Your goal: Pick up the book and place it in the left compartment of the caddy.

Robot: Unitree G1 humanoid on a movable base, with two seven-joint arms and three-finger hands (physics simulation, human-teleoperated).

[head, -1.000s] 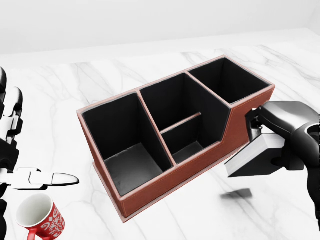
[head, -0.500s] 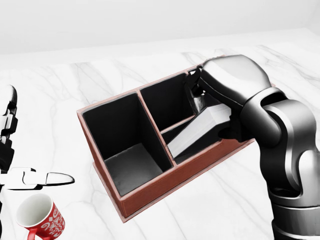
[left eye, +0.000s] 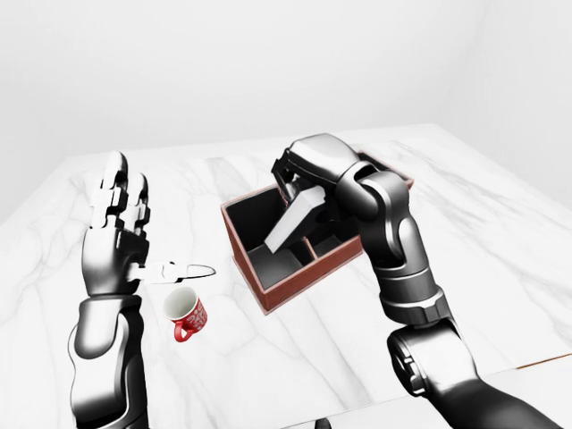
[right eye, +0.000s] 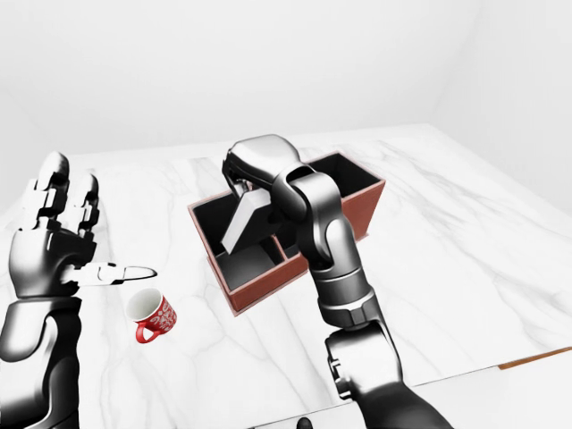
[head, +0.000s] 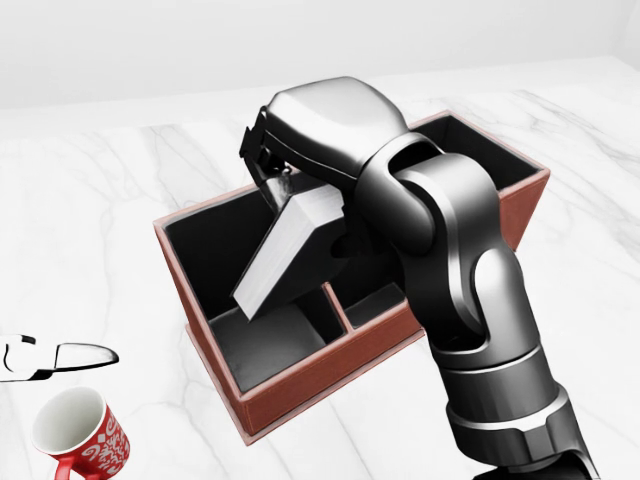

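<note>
The grey book (head: 285,255) hangs tilted, its lower end dipping into the left compartment of the red-brown caddy (head: 300,385), which has black insides. My right hand (head: 280,190) is shut on the book's upper end, and its arm crosses over the caddy's middle and right compartments, hiding much of them. In the left-eye view my left hand (left eye: 147,228) stands open to the left of the caddy, fingers up and thumb pointing toward it, holding nothing.
A red mug (head: 80,435) with a white pattern lies on the white marble table (head: 120,200) below and left of the caddy, just under my left thumb (head: 65,356). The table's near edge (left eye: 536,362) shows at lower right in the left-eye view.
My right arm has swung left with the book, from beside the caddy's right end, over the middle compartments, to the left compartment. The left hand has slipped mostly out of the head view.
</note>
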